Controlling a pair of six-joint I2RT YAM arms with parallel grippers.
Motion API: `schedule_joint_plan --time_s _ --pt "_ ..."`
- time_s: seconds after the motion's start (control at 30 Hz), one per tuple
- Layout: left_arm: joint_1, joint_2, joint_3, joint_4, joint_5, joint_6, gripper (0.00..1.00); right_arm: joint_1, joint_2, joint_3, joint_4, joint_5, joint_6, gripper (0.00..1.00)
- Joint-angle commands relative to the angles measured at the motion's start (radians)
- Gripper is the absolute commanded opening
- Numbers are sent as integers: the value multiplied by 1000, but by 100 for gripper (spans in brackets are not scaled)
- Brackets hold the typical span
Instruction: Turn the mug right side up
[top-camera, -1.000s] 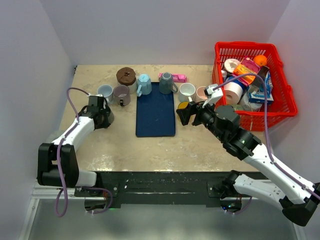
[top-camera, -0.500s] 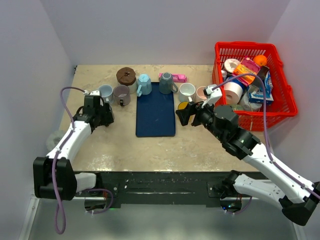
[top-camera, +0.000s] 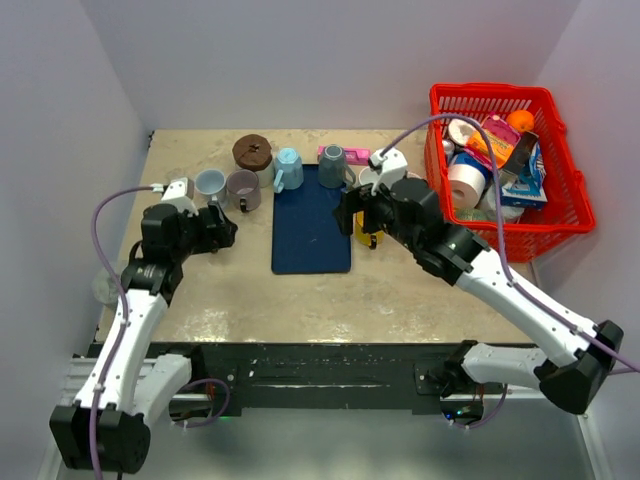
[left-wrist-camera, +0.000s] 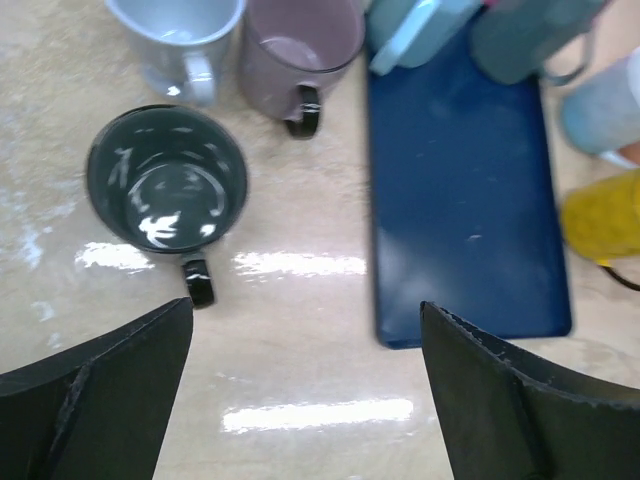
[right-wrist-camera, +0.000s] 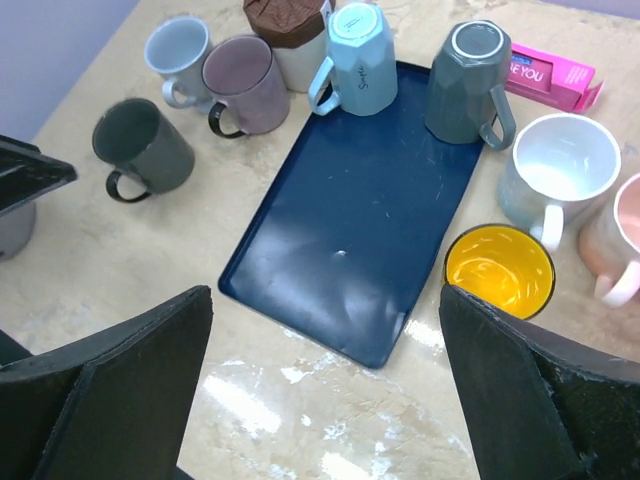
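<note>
Left wrist view is showing the dark grey mug (left-wrist-camera: 165, 190) standing on the desk (left-wrist-camera: 300, 380), just ahead of the left fingers (left-wrist-camera: 110, 390) and nearer to the left-hand one. It is not touching either of them. These fingers are standing wide apart and are gripping nothing.

The mug is sitting upright with its mouth facing up, so its long axis is running vertical. Its small handle (left-wrist-camera: 198, 284) is pointing back toward the fingers. A white mug (left-wrist-camera: 185, 35) and a mauve mug (left-wrist-camera: 300, 50) are standing just behind it, and a blue tray (left-wrist-camera: 460, 200) is lying to its right.

The right fingers (right-wrist-camera: 110, 380) are also spread and empty, hanging above the tray's right-hand edge, well apart from the dark grey mug.
</note>
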Motion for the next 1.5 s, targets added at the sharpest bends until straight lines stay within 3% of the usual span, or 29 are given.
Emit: schedule_joint_plan --time_s 0.0,0.13,0.37,0.63,0.83,1.47 --pt "3 -137 -109 145 216 -73 99 -1 112 123 62 -46 -146 99" --pt "-14 -182 -172 247 322 -76 99 -56 265 202 107 -142 -251 99" --pt "-34 -98 -179 287 412 -70 99 -239 580 386 139 -285 -329 97" --pt "-34 -6 -149 270 409 -56 99 -286 968 692 35 -238 -493 90" --pt "-32 36 -150 258 406 -48 99 -325 1037 741 32 -288 -530 85" --pt "-23 88 -141 258 397 -51 99 -368 1180 839 5 -397 -585 83"
